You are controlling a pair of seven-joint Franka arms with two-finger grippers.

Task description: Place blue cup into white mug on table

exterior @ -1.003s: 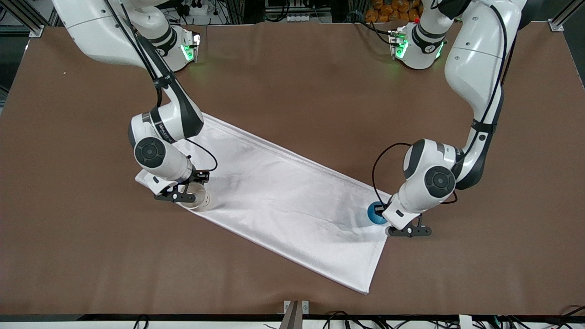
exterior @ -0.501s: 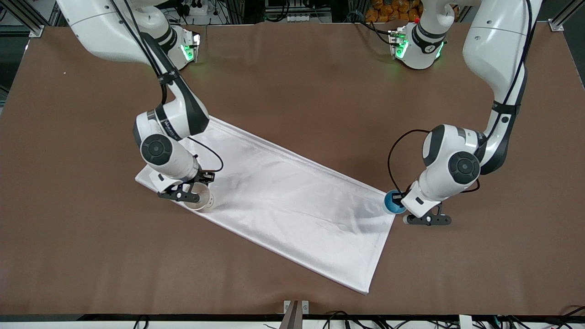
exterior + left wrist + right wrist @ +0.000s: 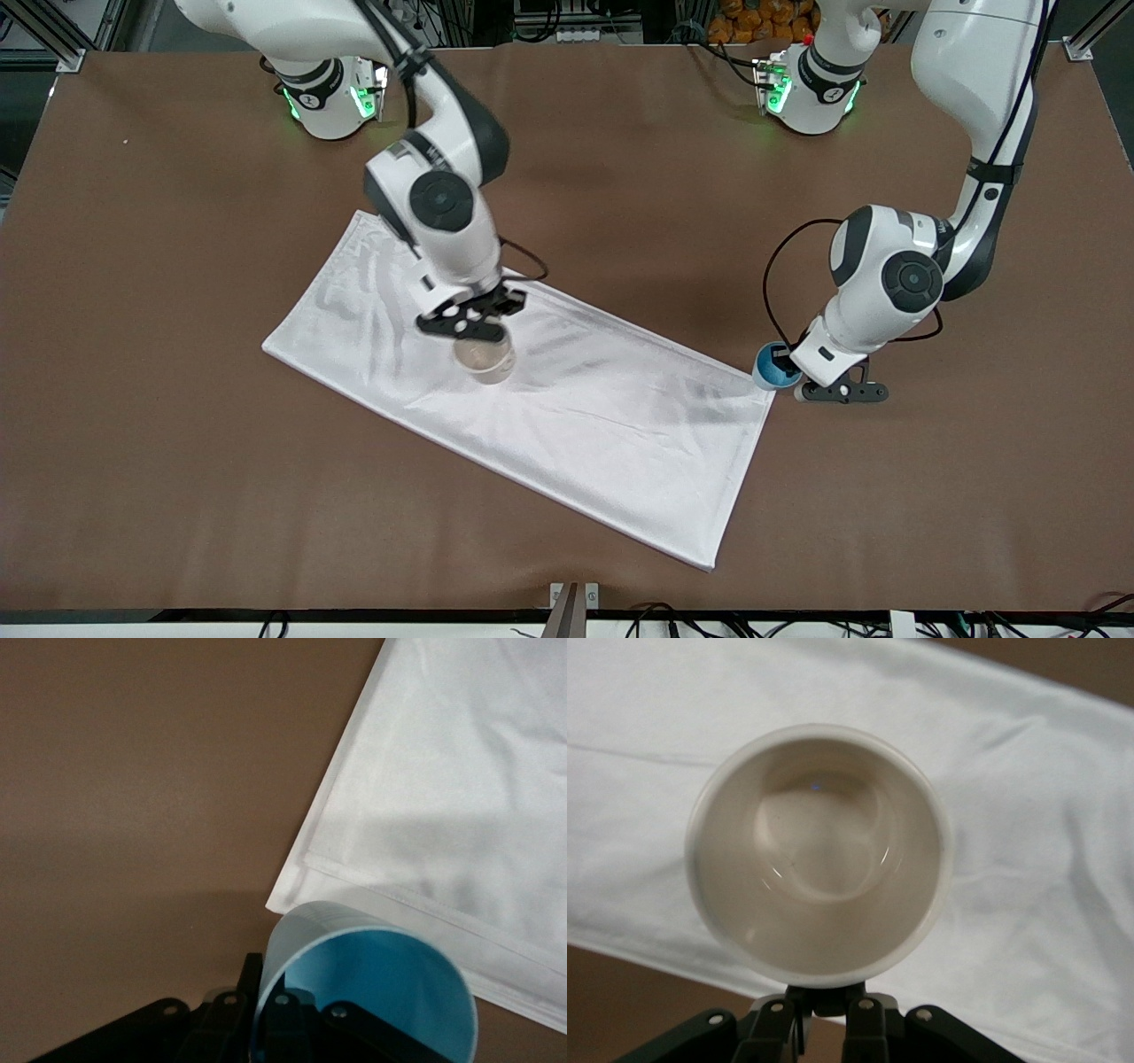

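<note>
1. Front view: my right gripper (image 3: 469, 326) grips the white mug (image 3: 485, 357) by its handle, held over the white cloth (image 3: 576, 425)
2. My left gripper (image 3: 819, 379) is clamped on the blue cup (image 3: 771, 370), over the brown table (image 3: 930, 496) beside the cloth's corner

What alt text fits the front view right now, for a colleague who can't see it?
The right gripper holds the white mug over the white cloth, while the left gripper holds the blue cup over the cloth's edge at the left arm's end of the brown table.
</note>
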